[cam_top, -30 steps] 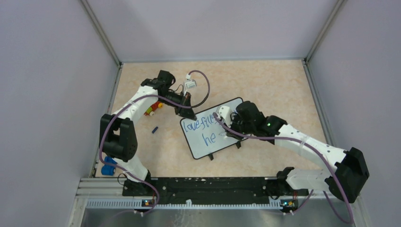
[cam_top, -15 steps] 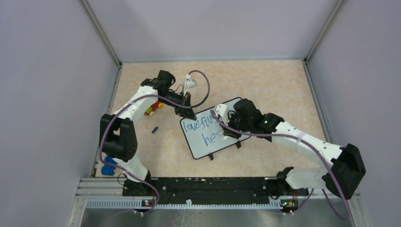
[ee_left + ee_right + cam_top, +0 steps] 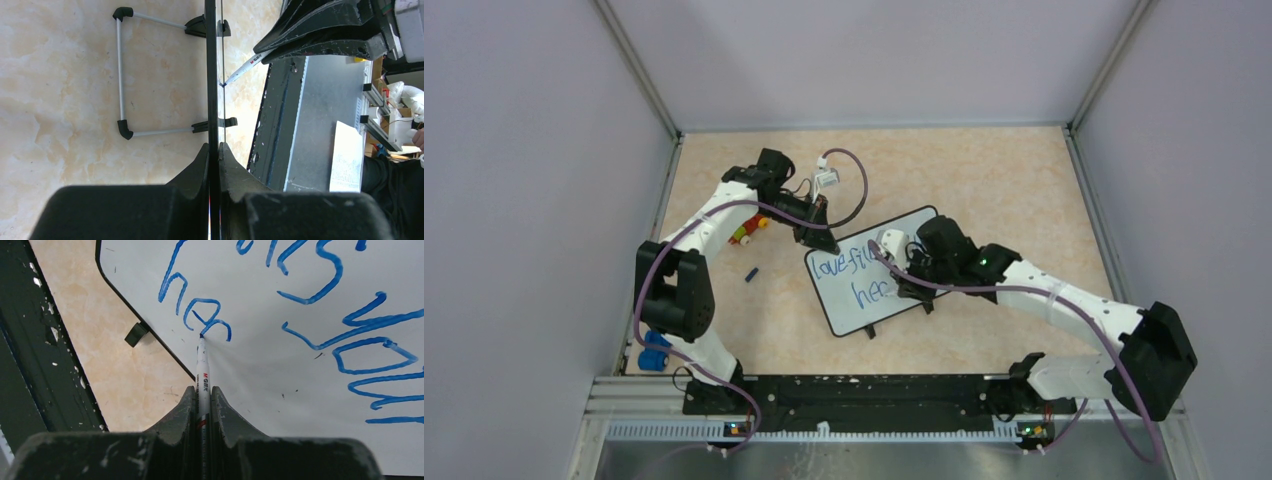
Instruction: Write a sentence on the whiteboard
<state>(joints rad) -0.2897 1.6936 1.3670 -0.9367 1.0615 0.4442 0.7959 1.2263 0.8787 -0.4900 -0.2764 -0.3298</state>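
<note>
The whiteboard (image 3: 849, 300) stands tilted at the table's middle, black-framed. The blue sentence (image 3: 852, 275) reads "love fills" above and "hea" below; in the right wrist view (image 3: 350, 340) the top line continues with "your". My left gripper (image 3: 817, 238) is shut on the board's far left corner; in the left wrist view the board edge (image 3: 211, 75) runs straight out from my gripper (image 3: 213, 150). My right gripper (image 3: 904, 281) is shut on a white marker (image 3: 202, 370); its tip touches the board at the last letter. The marker also shows in the left wrist view (image 3: 245, 67).
A small dark marker cap (image 3: 751, 274) lies left of the board. Red and yellow small items (image 3: 746, 234) lie near the left arm. A blue object (image 3: 654, 352) sits by the left base. The board's wire stand (image 3: 120, 80) rests on the table.
My right gripper has moved slightly down at the lower line; the lettering there has grown from "he" to "hea". The left arm and the board have not moved.
</note>
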